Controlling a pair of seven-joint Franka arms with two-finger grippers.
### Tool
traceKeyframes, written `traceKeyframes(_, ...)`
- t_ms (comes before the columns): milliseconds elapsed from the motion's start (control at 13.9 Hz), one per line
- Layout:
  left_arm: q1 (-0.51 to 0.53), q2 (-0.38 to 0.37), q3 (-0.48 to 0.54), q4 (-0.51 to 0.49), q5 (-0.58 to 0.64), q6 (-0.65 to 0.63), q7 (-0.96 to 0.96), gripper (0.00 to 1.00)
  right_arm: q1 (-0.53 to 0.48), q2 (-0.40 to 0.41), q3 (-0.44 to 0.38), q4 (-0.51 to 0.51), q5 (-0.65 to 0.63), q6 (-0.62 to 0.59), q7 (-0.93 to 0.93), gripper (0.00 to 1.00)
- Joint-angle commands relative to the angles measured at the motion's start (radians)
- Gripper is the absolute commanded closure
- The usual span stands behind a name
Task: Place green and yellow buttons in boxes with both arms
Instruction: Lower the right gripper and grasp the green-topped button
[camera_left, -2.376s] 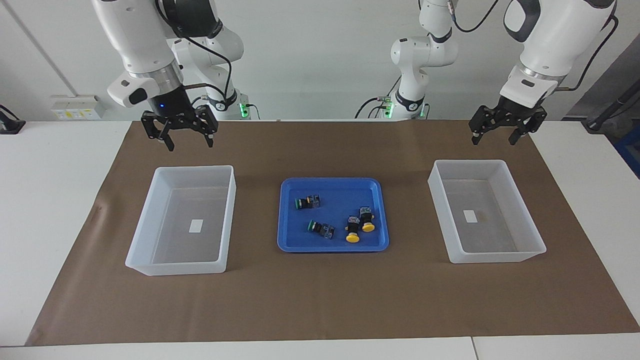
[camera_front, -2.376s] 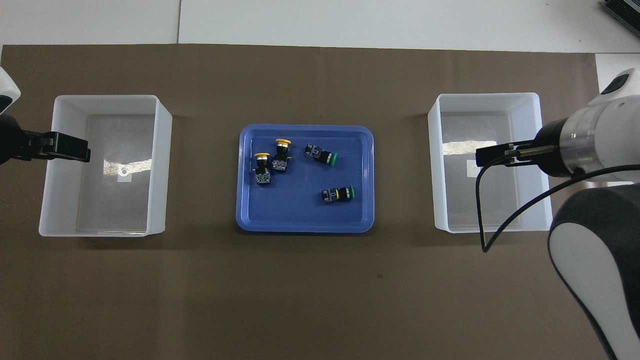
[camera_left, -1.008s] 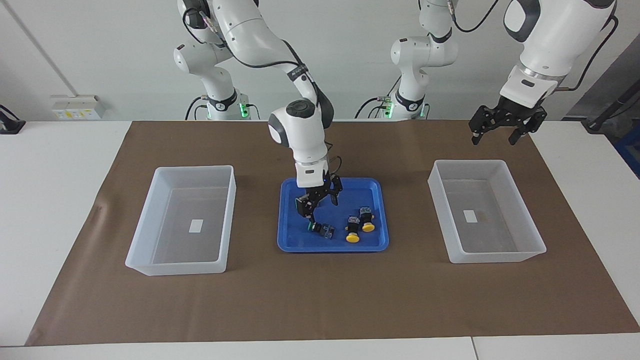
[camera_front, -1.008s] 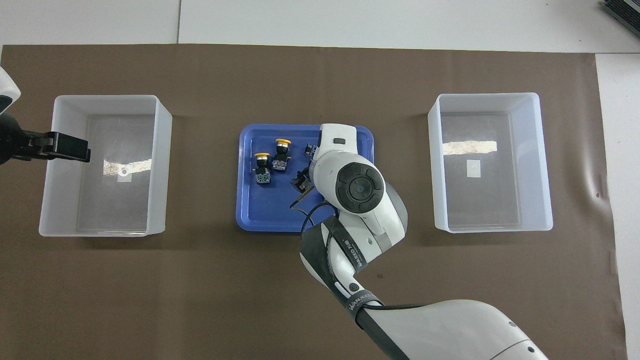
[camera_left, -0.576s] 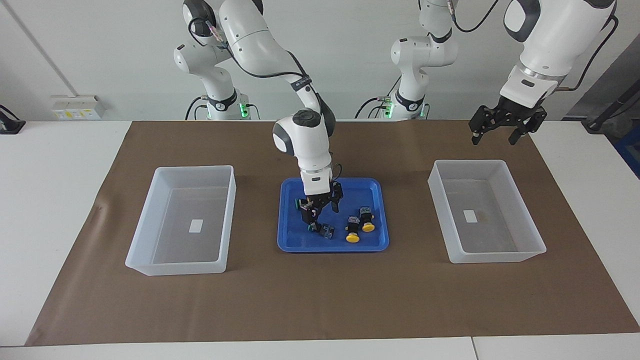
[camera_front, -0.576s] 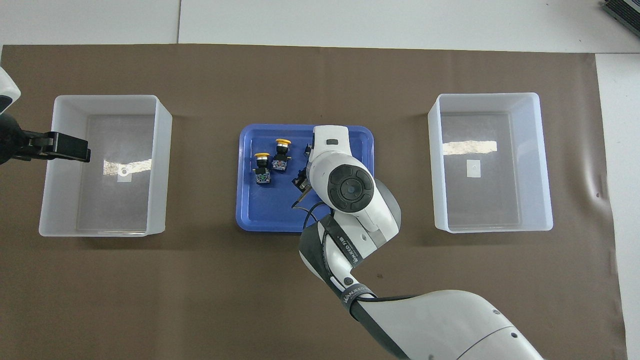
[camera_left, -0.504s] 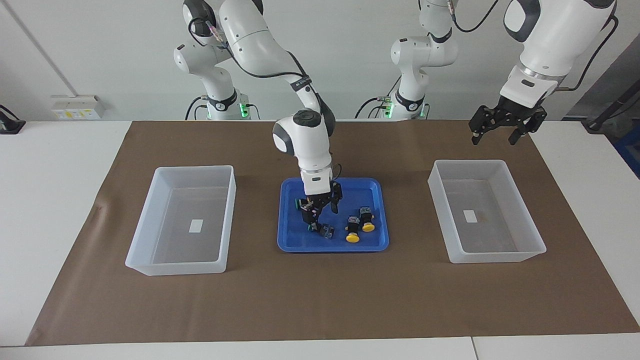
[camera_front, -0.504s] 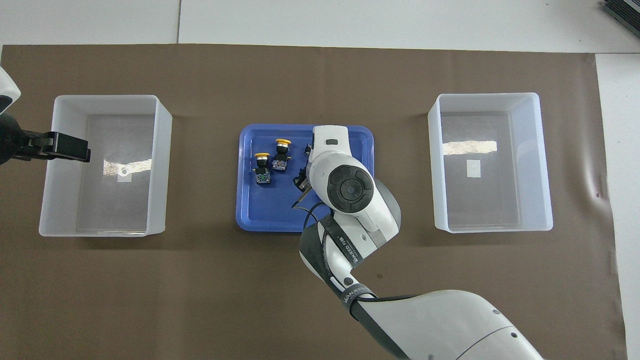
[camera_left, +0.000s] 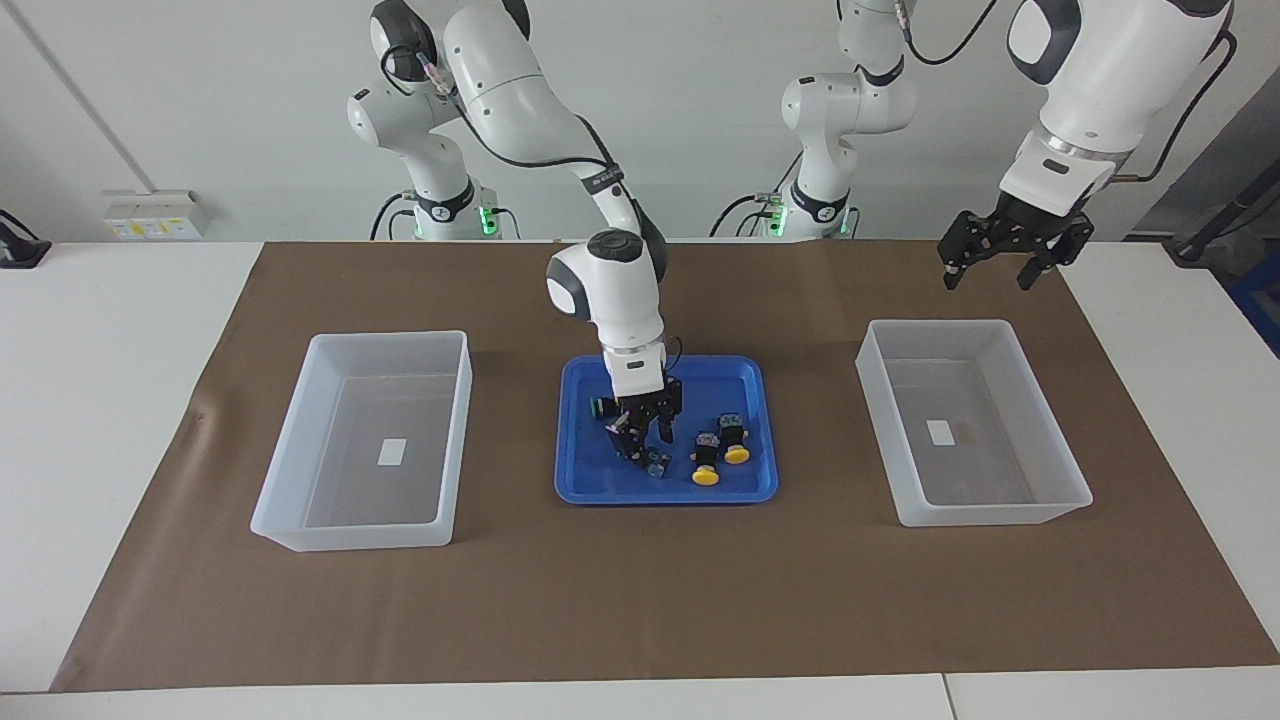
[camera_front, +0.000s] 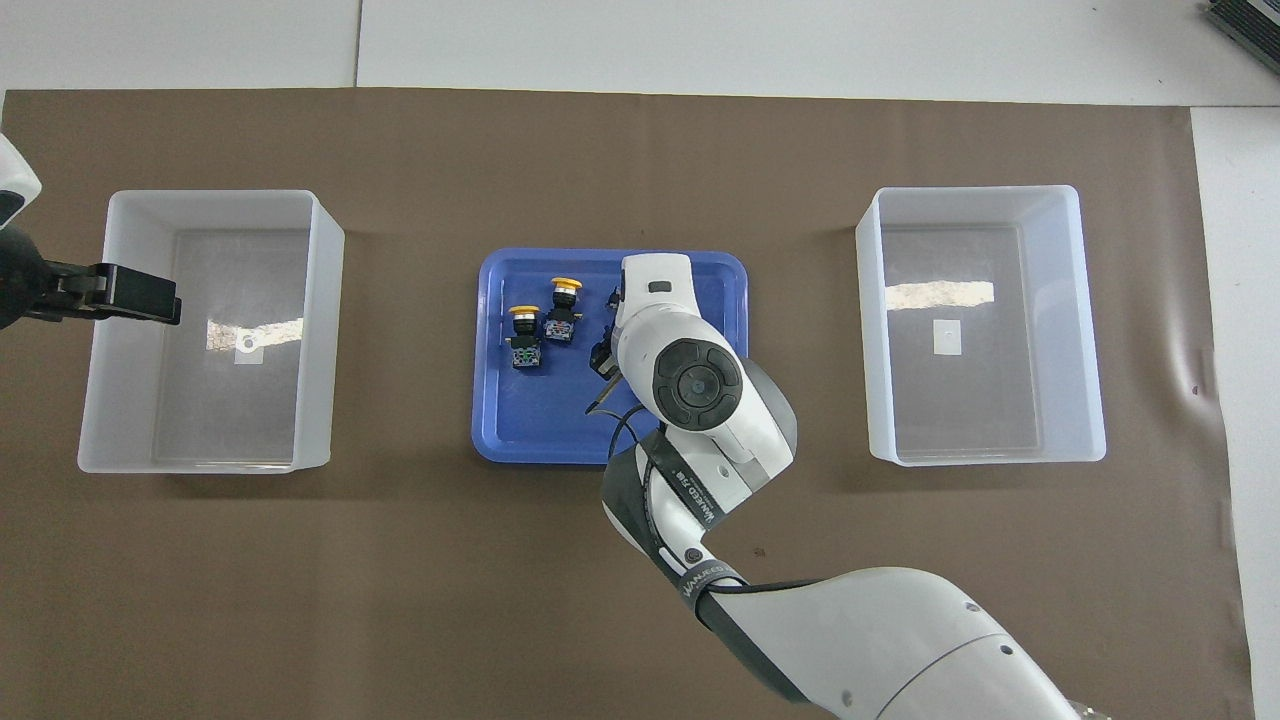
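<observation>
Blue tray holds every button, both boxes bare; right gripper closing onto a green button, grasp unconfirmed; left gripper spread, waiting.

We see two white jointed robot arms, the right arm and the left arm, built of glossy rounded shells with dark grey to black rings at the joints. Thin black cables loop along both. Each base carries a black collar with a small green light. A round black cap with a ring pattern sits on the right arm's wrist joint, and a black band with white lettering wraps its forearm. Each arm ends in a black two-finger gripper of open linkage bars below a white flange.
</observation>
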Motion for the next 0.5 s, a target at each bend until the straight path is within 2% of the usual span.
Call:
traceKeyframes(0,0.010,-0.016,-0.004,-0.016,-0.015,-0.006,0.000,0.00,-0.014,0.012,0.007,0.016,-0.011,0.010,-0.032,1.00)
traceKeyframes(216,0.010,-0.016,-0.004,-0.016,-0.015,-0.006,0.000,0.00,-0.014,-0.006,0.007,0.019,0.010,-0.025,-0.026,1.00)
traceKeyframes(288,0.010,-0.016,-0.004,-0.016,-0.015,-0.006,0.000,0.00,-0.014,-0.042,0.007,0.019,0.012,-0.076,-0.007,1.00)
traceKeyframes(432,0.010,-0.016,-0.004,-0.016,-0.015,-0.006,0.000,0.00,-0.016,-0.162,0.006,0.019,0.012,-0.250,0.069,1.00)
